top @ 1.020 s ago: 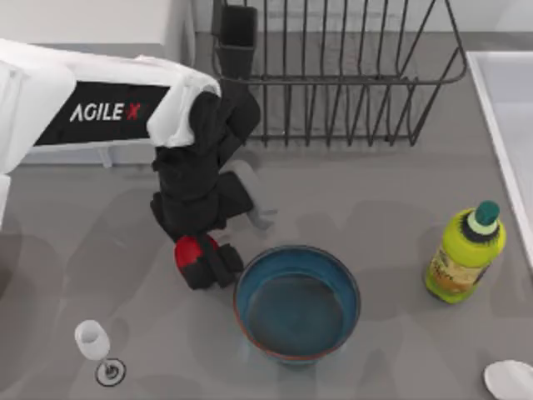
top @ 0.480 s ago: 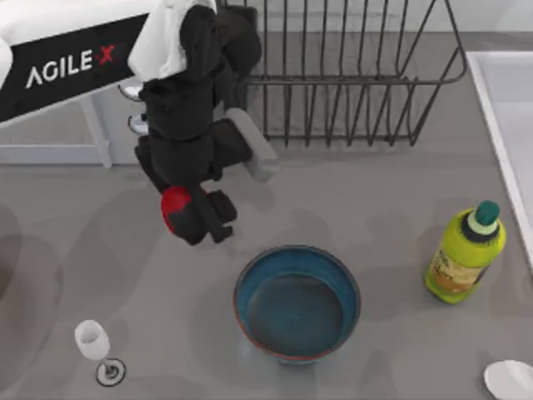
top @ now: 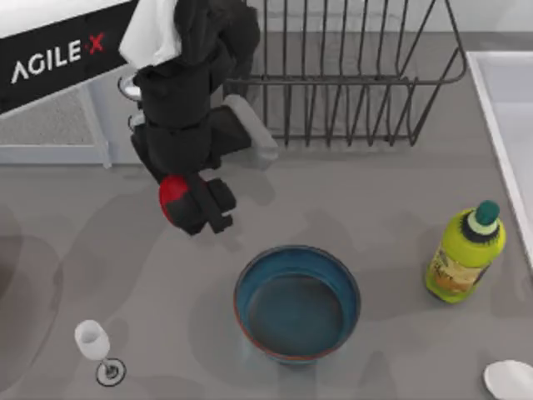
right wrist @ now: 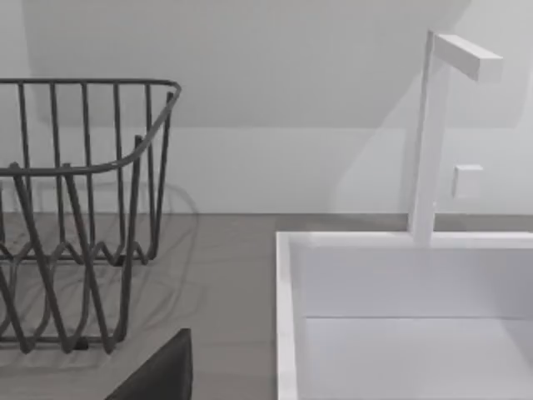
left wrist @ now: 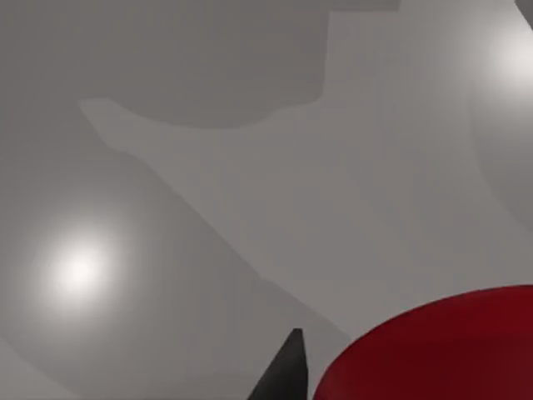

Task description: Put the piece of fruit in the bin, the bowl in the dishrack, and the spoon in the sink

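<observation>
My left gripper is shut on the piece of fruit, small and glossy red, held above the table to the upper left of the bowl. The fruit bulks close in the left wrist view beside a black fingertip. The dark blue bowl with its reddish rim stands upright at the front middle. The black wire dishrack sits at the back. The white sink lies along the right edge. The white spoon lies at the front right corner. The bin is out of view.
A yellow-green bottle stands between the bowl and the sink. A small wine glass stands at the front left. A white faucet rises behind the sink. A dark part of my right gripper shows in the right wrist view.
My left arm has carried the fruit away from the bowl's left rim, toward the back and slightly left. The bowl, bottle and glass have not moved.
</observation>
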